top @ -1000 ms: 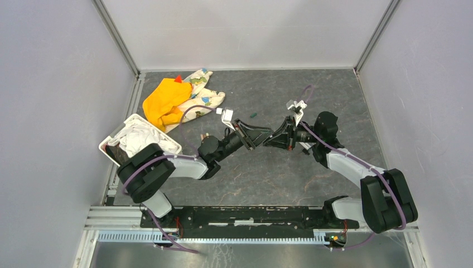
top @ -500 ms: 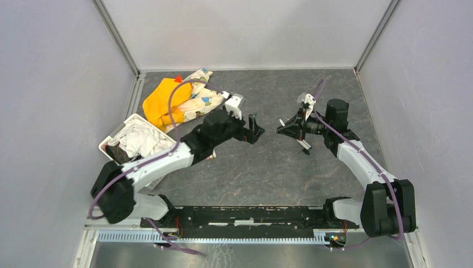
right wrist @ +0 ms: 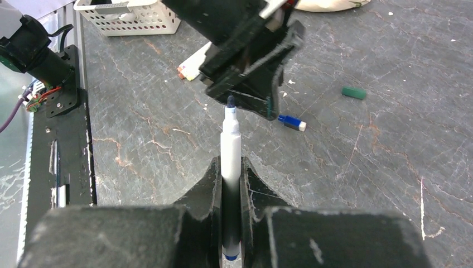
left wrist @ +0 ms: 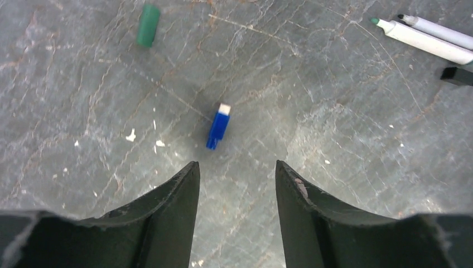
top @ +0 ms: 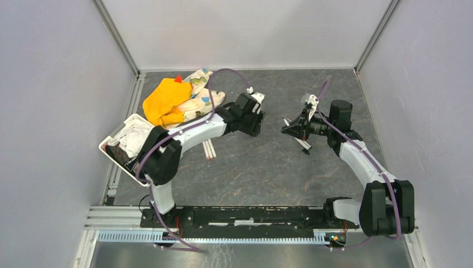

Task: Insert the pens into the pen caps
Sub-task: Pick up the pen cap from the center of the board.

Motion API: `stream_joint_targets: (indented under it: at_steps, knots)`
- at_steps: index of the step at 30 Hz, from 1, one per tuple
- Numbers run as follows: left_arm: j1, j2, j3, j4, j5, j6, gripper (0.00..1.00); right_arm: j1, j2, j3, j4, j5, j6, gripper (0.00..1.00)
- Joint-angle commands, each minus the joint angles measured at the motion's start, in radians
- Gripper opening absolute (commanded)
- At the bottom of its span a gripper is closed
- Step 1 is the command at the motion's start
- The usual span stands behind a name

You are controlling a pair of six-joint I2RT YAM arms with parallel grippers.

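Left gripper (left wrist: 237, 167) over veined tabletop (left wrist: 346, 128)

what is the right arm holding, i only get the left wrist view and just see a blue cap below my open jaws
observer: the right gripper is shut on a white pen, its dark tip pointing toward the left gripper.
operator: any pens besides the two pens at my top right
observer: yes, more white pens lie beside the left arm, on the side toward the white basket.
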Motion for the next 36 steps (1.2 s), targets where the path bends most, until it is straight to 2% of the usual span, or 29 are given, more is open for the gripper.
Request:
stream_joint_targets:
  at_steps: [1,7,15,23,36]
  knots:
    - [0.004,0.112,0.156,-0.153,-0.004,0.130,0.56,-0.006,-0.014,0.035,0.002,0.001,-0.026,0.00]
    - [0.023,0.225,0.290,-0.218,0.062,0.177,0.54,-0.008,-0.005,0.037,-0.006,-0.002,-0.030,0.00]
    - [0.043,0.321,0.390,-0.269,0.130,0.200,0.49,-0.008,0.000,0.042,-0.014,-0.006,-0.036,0.00]
    - [0.052,0.373,0.437,-0.292,0.129,0.209,0.46,-0.009,-0.003,0.041,-0.015,-0.011,-0.037,0.00]
    - [0.052,0.419,0.477,-0.339,0.119,0.209,0.36,-0.011,0.000,0.041,-0.011,-0.020,-0.029,0.00]
